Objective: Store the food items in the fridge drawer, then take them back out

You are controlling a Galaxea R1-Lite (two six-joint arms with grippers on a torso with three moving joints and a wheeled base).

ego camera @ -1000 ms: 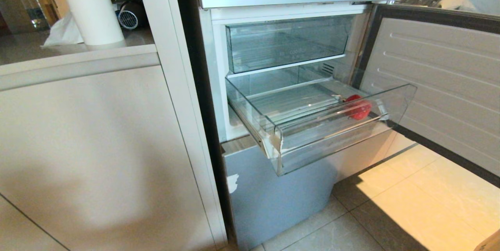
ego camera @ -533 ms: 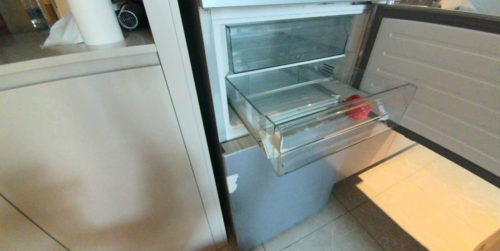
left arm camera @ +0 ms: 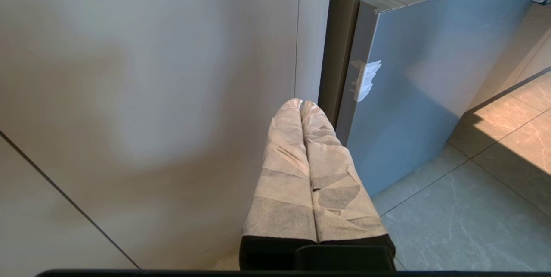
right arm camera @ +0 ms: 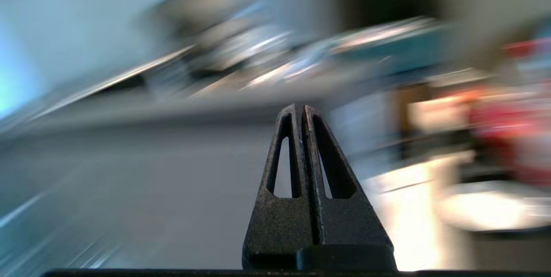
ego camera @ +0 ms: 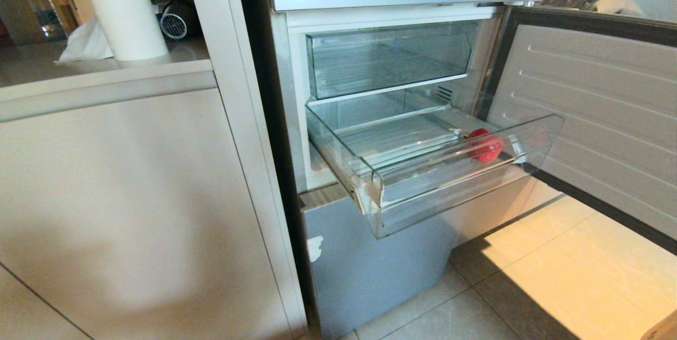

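A small glossy red food item point(ego camera: 484, 145) lies near the right end of the fridge drawer point(ego camera: 455, 184), a shallow clear drawer pulled out of the open fridge. Neither arm shows in the head view. My left gripper point(left arm camera: 300, 104), its fingers wrapped in pale tape, is shut on nothing and hangs low beside the cabinet panel and the fridge's lower front. My right gripper point(right arm camera: 300, 108) is shut with nothing between its black fingers, and the scene behind it is smeared by motion.
A deeper clear bin point(ego camera: 386, 57) sits closed above the drawer. The fridge door point(ego camera: 592, 112) stands open to the right. A counter point(ego camera: 100, 73) on the left carries a paper roll point(ego camera: 129, 25). Tiled floor point(ego camera: 529, 287) lies below.
None in the head view: the drawer and the red item stay as they were, and no arm enters the picture.
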